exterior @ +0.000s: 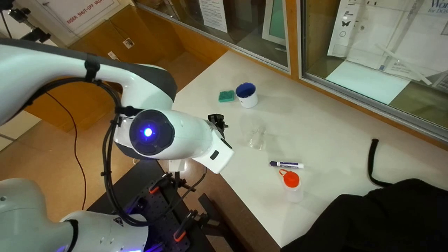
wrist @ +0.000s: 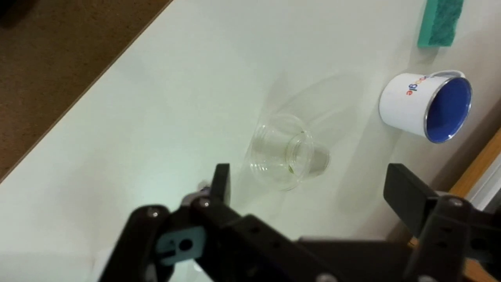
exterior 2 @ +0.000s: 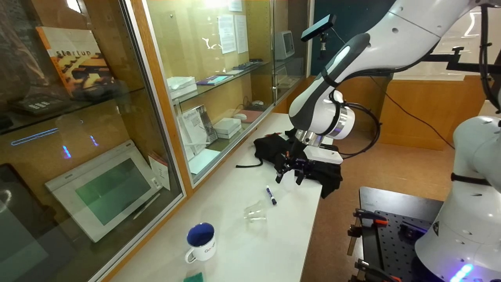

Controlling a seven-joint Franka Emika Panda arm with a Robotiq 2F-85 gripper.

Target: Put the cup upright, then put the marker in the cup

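Gripper (wrist: 308,176) over white tabletop (exterior: 332,147), glass-fronted cabinets (exterior 2: 161,94)

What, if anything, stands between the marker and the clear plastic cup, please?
Nothing visible: both exterior views show no object between the marker and the clear plastic cup. The orange-capped container is beside the marker, on the side away from that cup.

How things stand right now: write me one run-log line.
gripper: open, holding nothing | clear cup: looks upside down on table | marker: lying on table, in neither vessel | mug: upright | status: pending
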